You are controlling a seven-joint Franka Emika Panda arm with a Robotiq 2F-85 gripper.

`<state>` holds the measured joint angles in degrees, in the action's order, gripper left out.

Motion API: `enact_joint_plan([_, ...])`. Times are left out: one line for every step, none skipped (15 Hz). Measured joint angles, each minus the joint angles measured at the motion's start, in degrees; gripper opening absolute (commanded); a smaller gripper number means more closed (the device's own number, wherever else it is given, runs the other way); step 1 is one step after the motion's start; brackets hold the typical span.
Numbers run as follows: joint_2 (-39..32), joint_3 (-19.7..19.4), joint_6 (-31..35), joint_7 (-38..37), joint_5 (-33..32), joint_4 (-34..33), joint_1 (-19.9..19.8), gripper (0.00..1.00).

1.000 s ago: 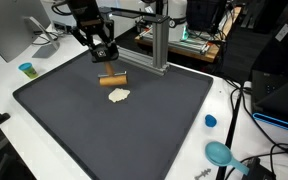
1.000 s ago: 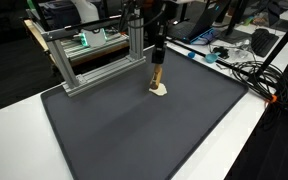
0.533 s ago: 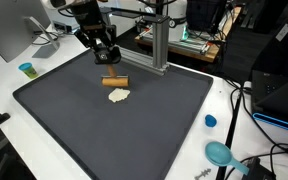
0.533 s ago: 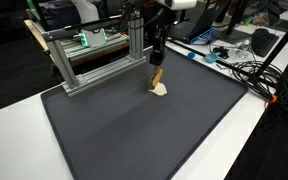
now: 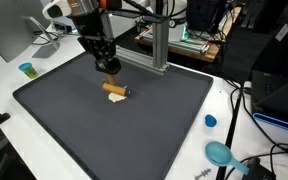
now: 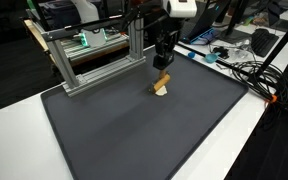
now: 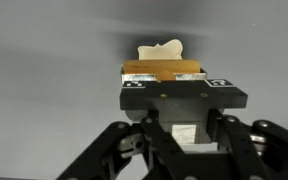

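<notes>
Gripper (image 7: pixel 161 80) jaws are seen closed on the brown cylinder (image 5: pixel 115 89), held over the pale lump (image 7: pixel 160 50). Lowering step judged underway; a steady descent onto the lump is needed next.

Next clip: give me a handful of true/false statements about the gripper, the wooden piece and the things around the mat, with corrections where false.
1. The gripper is shut on the brown wooden cylinder. True.
2. The cylinder hangs over a pale crumpled scrap on the dark mat. True: the scrap shows just beyond it in the wrist view.
3. The mat is covered with many objects. False: only the cylinder and the scrap are over it.
4. A blue round cap lies on the white table beside the mat. True.
5. The aluminium frame stands in the middle of the mat. False: it stands at the mat's edge.
</notes>
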<state>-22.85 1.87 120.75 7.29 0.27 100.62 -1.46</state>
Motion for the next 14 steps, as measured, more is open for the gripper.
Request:
enact_joint_plan([-1.05, -0.15, 0.00, -0.76, -0.15, -0.86, 0.19, 0.21])
enact_joint_plan([-2.15, -0.26, 0.00, -1.41, -0.34, -1.76, 0.33, 0.21])
enact_joint_plan([-3.32, -0.43, 0.00, -2.06, -0.51, -2.63, 0.48, 0.21])
enact_joint_plan([-4.20, -0.59, 0.00, -2.77, -0.59, -3.80, 0.62, 0.21])
enact_joint_plan([-4.86, -0.73, -0.16, -3.37, -0.63, -4.79, 0.76, 0.21])
enact_joint_plan([-5.46, -0.87, -0.95, -3.63, -0.73, -5.74, 0.92, 0.21])
enact_joint_plan([-5.99, -0.92, -2.24, -3.65, -0.96, -6.72, 1.06, 0.21])
enact_joint_plan([-6.51, -0.92, -3.70, -3.63, -1.24, -7.74, 1.20, 0.21])
enact_joint_plan([-7.02, -0.92, -5.20, -3.50, -1.58, -8.65, 1.36, 0.21])
enact_joint_plan([-7.47, -0.91, -6.45, -3.35, -1.89, -9.46, 1.54, 0.21])
enact_joint_plan([-7.85, -0.91, -7.44, -3.20, -2.20, -10.10, 1.72, 0.21])
enact_joint_plan([-8.16, -0.90, -8.39, -3.07, -2.48, -10.65, 1.90, 0.21])
enact_joint_plan([-8.48, -0.90, -9.30, -2.94, -2.76, -11.11, 2.08, 0.21])
enact_joint_plan([-8.69, -0.90, -10.16, -2.80, -2.97, -11.35, 2.23, 0.21])
